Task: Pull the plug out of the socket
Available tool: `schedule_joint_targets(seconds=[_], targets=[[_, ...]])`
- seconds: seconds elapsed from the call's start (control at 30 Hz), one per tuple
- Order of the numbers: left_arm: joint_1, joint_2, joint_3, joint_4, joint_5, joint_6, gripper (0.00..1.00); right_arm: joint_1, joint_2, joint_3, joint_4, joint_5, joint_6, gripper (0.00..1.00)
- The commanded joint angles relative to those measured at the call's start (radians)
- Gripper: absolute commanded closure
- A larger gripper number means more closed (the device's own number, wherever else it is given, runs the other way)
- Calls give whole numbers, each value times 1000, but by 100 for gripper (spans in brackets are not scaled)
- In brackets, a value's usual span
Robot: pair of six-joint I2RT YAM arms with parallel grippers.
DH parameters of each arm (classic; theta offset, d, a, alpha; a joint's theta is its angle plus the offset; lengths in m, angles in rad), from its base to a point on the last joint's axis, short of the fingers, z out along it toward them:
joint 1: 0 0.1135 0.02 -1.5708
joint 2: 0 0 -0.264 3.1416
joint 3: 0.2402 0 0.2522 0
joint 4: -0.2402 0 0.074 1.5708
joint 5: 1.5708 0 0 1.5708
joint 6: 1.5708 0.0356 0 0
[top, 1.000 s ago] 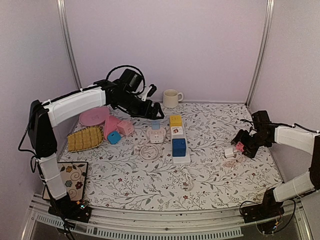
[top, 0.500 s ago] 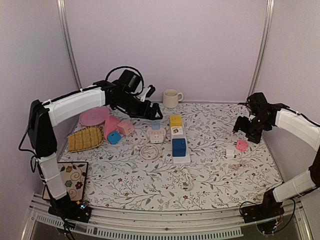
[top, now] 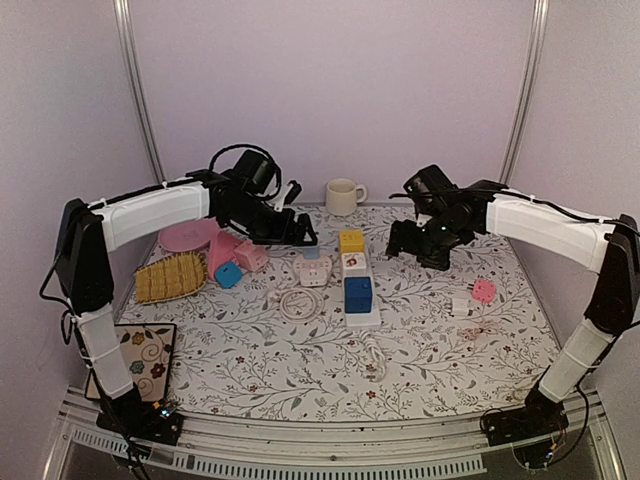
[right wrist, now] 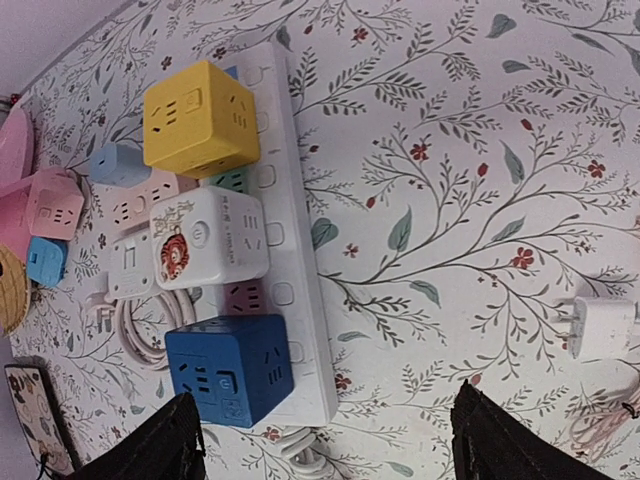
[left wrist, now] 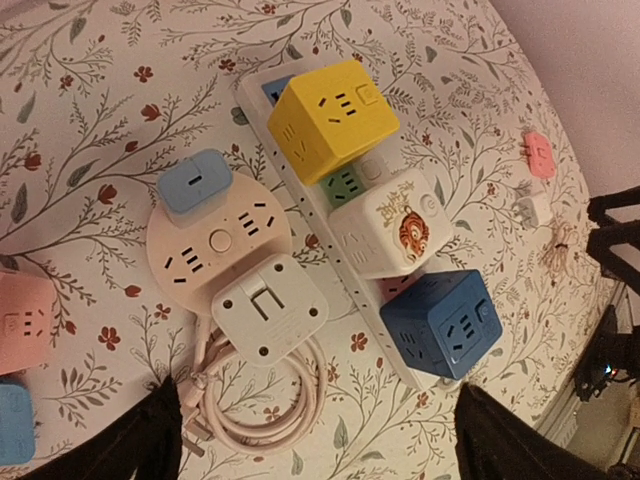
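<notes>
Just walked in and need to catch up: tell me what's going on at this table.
Two robot arms are set to unplug things from a white power strip. The left tool and right tool both hover open near it, holding nothing. A yellow cube, a white tiger cube and a blue cube sit on the strip. A pink plug and a small white plug lie loose on the table, off to the right.

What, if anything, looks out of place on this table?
A pink plug and a white plug lie loose and unplugged, well to the right of the power strip.
</notes>
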Motion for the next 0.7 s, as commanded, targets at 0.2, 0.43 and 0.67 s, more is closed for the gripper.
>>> schedule_joint_targets(seconds=[0.2,0.43,0.67], targets=[[41,-63,-86,58,7,-51,5,163,270,245,-42,19,8,12],[51,-71,-107,74,20,-65,5,214,437,389,-103,57,-9,14],[51,-76,-120,78,21,-65,5,228,496,410,-169,91,-17,21]])
